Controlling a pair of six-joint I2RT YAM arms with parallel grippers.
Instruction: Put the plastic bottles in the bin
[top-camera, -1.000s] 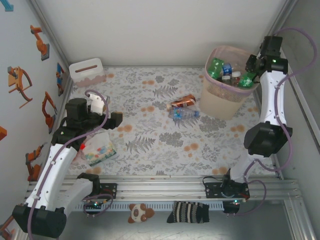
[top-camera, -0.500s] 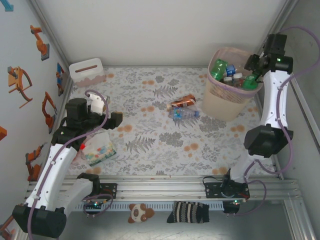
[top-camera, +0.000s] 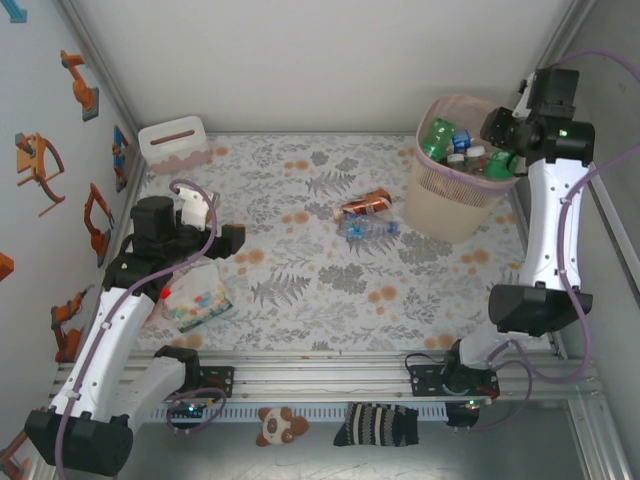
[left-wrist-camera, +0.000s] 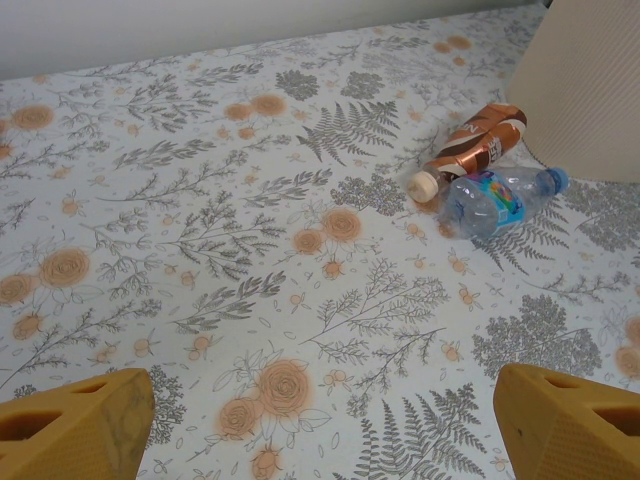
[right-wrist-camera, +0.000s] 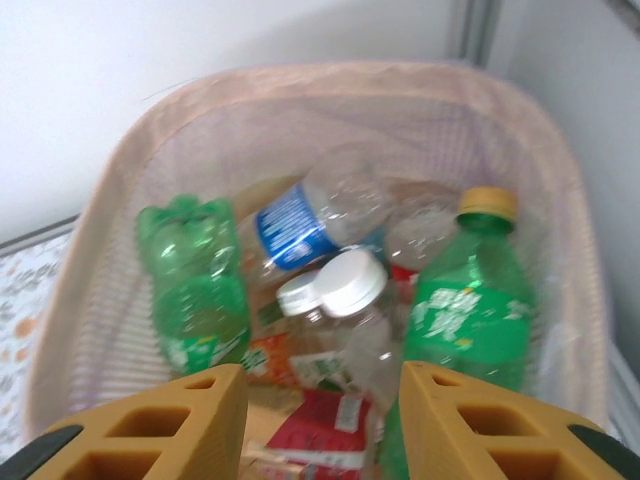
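Floral table (top-camera: 300, 300), two bottles (left-wrist-camera: 480, 195) just beside bin (top-camera: 445, 210) wall

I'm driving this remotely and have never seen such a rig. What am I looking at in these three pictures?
Two robot arms are bolted at the near edge of a table. The wide picture looks down from above and behind them. The other two come from cameras on the wrists; the yellow blocks at the bottom are that tool's fingers. The left tool is open and empty, facing a brown bottle and a clear bottle lying side by side by the bin. The right tool hangs open over the bin, holding nothing; a heap of bottles lies inside. A packet of coloured dots and a white box also sit on the table.
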